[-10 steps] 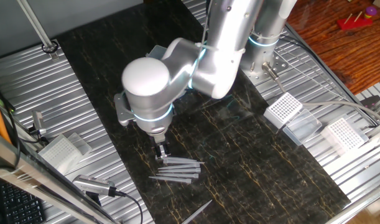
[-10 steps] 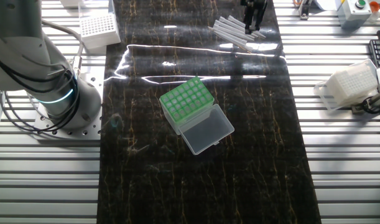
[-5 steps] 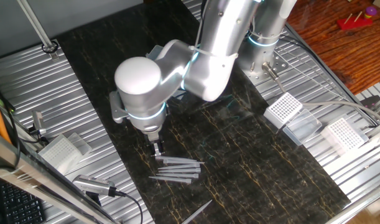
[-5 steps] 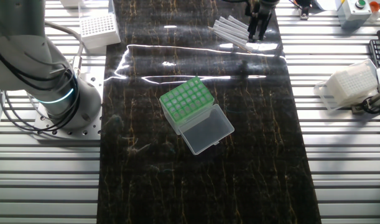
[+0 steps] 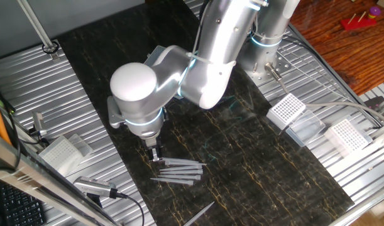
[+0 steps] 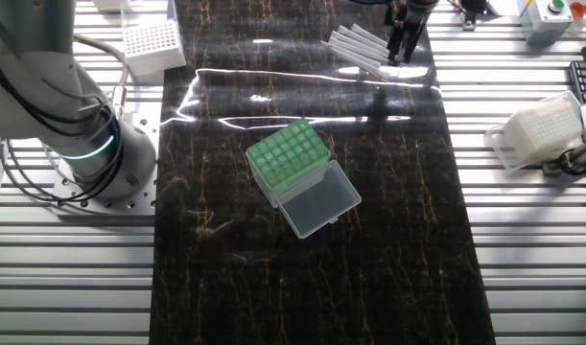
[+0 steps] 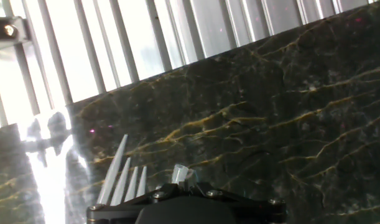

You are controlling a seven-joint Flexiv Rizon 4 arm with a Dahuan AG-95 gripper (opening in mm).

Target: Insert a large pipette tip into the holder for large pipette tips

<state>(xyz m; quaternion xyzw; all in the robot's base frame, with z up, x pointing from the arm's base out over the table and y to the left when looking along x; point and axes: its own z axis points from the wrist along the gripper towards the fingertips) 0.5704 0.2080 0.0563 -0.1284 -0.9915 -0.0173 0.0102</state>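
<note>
End effector (image 5: pixel 156 155) beside large pipette tips (image 5: pixel 179 171).

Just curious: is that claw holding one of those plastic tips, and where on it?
Cannot tell. The gripper is by the pointed ends of most of the tips.

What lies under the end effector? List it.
Under the end effector lies a cluster of large pipette tips on the dark mat. Its body hides their wide ends in the hand view, and whether it holds one of them cannot be told.
</note>
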